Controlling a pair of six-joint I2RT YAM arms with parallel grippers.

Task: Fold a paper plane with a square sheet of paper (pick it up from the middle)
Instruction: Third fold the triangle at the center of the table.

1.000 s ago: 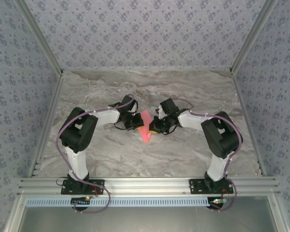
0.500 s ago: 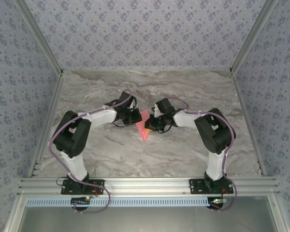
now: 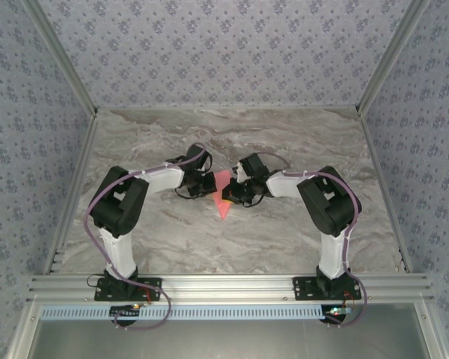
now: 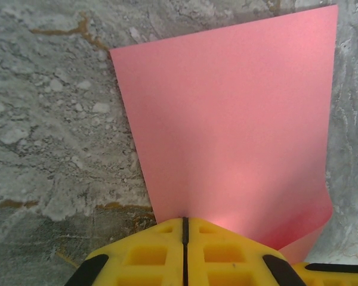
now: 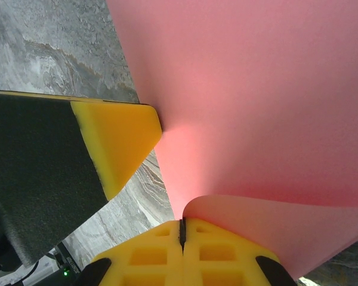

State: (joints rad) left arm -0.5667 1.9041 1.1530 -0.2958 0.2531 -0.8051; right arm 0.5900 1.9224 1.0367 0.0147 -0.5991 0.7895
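Note:
The square sheet of paper [image 3: 223, 199] is salmon-pink and hangs between the two grippers at the table's middle; from above it reads as a narrow triangle with its tip toward the arms. My left gripper [image 3: 210, 184] is shut on its left edge, and in the left wrist view the sheet [image 4: 227, 119] spreads flat beyond the closed tips of the left gripper [image 4: 185, 220]. My right gripper [image 3: 232, 193] is shut on the other side, where the sheet [image 5: 256, 89] curls over the tips of the right gripper [image 5: 182, 223]. The left gripper's yellow finger [image 5: 119, 140] touches the paper.
The marble table [image 3: 172, 239] lies under the paper, bounded by patterned walls [image 3: 224, 52] at the back and sides and an aluminium rail [image 3: 232, 284] at the near edge. Both arm elbows [image 3: 120, 202] [image 3: 331, 200] stand raised beside the paper.
The right gripper has slid left and slightly back with the paper. The left arm swung out and returned, and the grippers are still close together on the sheet.

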